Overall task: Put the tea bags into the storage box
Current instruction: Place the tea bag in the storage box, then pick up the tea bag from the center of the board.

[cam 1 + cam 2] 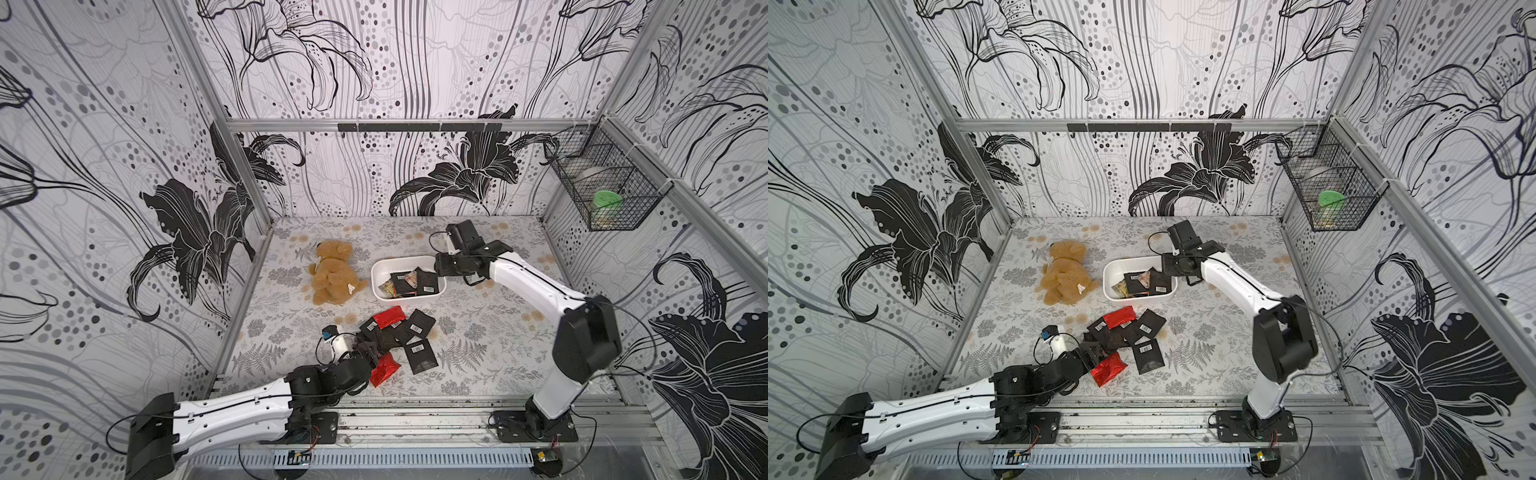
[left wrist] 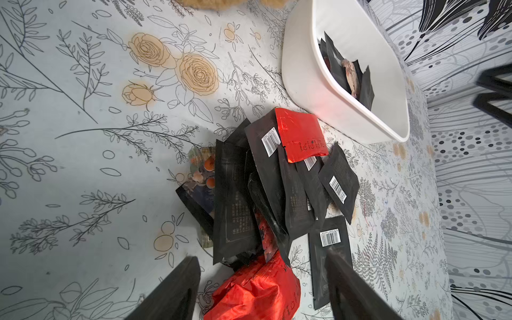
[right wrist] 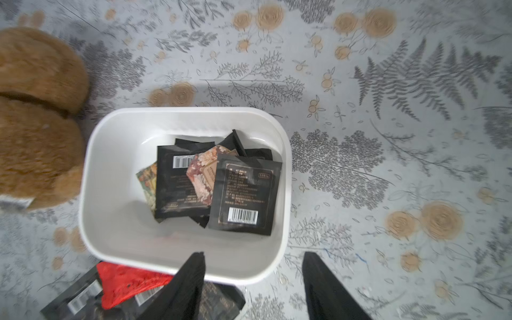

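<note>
**Both sets of fingers open, sachets split between box and pile**

The storage box (image 1: 382, 270) sits on the patterned table (image 1: 478, 340) towards the back, just beside the brown teddy bear (image 1: 332, 274). Several tea bags (image 3: 243, 194) already lie inside it. Most are black with white barcodes, and one floral-printed sachet (image 3: 203, 171) is wedged between them. They are heaped against one side of the box, leaving part of its white floor bare.

The right fingers (image 3: 188, 285) hang over the edge of the box. They are spread well apart with nothing between them, and in the right wrist view one finger crosses the box's rim.

Nearer the front of the table, right next to the box, the other tea bags lie in a loose overlapping pile (image 1: 399, 332). A flat red foil sachet (image 2: 300, 135) tops the end of the pile closest to the box. A black sachet with a barcode label (image 2: 329, 243) lies at the pile's edge. An orange-labelled sachet (image 2: 203, 166) peeks out from under the black ones.

The left fingers (image 2: 177, 291) are low at the front end of the pile. They stand wide open on either side of a crumpled red sachet (image 2: 257, 291) and are not clamped on it. Whether either finger touches it cannot be told.

A black wire basket (image 1: 602, 187) hangs on the side wall, away from the table's contents.
</note>
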Available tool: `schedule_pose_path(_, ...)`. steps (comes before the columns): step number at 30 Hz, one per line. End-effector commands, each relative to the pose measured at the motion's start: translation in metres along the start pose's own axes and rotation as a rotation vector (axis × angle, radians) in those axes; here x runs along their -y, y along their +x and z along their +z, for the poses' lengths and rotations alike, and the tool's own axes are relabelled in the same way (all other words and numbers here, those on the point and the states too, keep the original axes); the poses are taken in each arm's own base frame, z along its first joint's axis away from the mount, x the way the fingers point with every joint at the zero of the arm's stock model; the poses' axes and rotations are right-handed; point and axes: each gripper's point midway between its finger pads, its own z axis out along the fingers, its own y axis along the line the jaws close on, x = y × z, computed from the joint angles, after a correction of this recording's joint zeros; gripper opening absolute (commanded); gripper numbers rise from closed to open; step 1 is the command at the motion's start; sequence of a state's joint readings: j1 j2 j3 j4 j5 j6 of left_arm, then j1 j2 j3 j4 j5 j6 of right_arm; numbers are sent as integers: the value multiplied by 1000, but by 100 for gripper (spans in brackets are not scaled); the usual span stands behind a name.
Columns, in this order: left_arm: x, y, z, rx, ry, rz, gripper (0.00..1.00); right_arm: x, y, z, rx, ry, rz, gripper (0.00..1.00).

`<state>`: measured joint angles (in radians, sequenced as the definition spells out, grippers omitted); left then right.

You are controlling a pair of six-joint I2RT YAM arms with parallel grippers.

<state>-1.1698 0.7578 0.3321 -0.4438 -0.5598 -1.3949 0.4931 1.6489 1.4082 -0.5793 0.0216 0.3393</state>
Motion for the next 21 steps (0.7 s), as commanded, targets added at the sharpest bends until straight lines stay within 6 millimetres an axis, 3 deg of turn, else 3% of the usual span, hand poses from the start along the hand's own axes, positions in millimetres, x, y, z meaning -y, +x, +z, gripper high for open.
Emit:
schedule_pose_path(1, 0, -9, -3, 32, -4, -42, 75, -12, 23, -50, 12, -103, -52, 61)
schedule_pose_path(6, 10, -3, -2, 0, 71, -97, 74, -55, 92, -74, -50, -229, -95, 62)
schedule_pose_path(13, 11, 15, 2, -78, 92, -118, 63, -109, 182, -67, -144, -414, -44, 62)
schedule_pose_path(17, 3, 25, 7, -113, 59, -112, 58, -138, 214, -56, -183, -531, -5, 61)
schedule_pose_path(21, 6, 35, 10, -154, 73, -115, 50, -145, 227, -41, -212, -498, -19, 60)
